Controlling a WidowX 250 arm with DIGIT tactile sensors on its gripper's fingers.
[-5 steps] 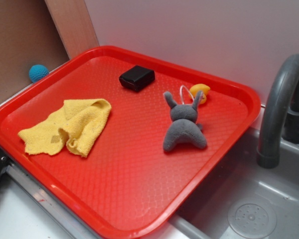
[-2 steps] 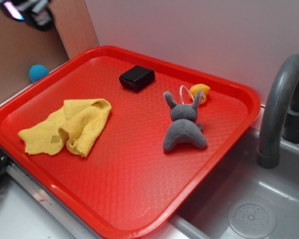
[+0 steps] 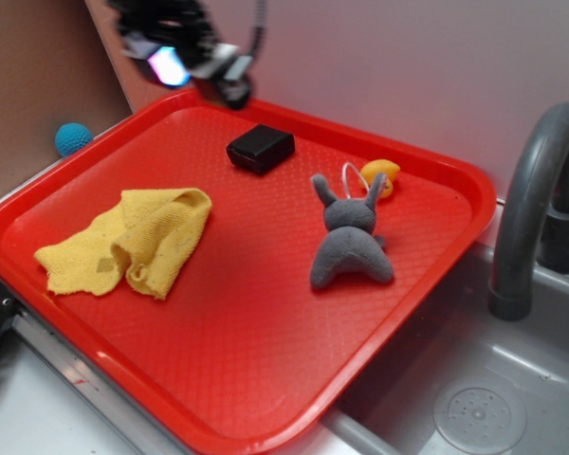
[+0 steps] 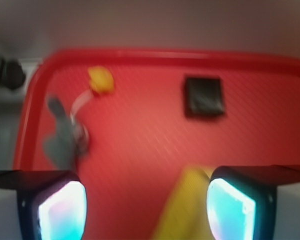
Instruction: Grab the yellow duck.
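Red tray (image 3: 427, 284) holds yellow duck (image 3: 381, 176), grey rabbit (image 3: 349, 239), yellow cloth (image 3: 133, 239), black block (image 3: 261, 148); fingers (image 4: 60, 210) wide, empty.

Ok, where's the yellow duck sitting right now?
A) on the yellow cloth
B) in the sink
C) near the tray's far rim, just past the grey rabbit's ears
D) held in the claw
C: the yellow duck lies on the red tray beyond the grey plush rabbit, while the open claw holds nothing.
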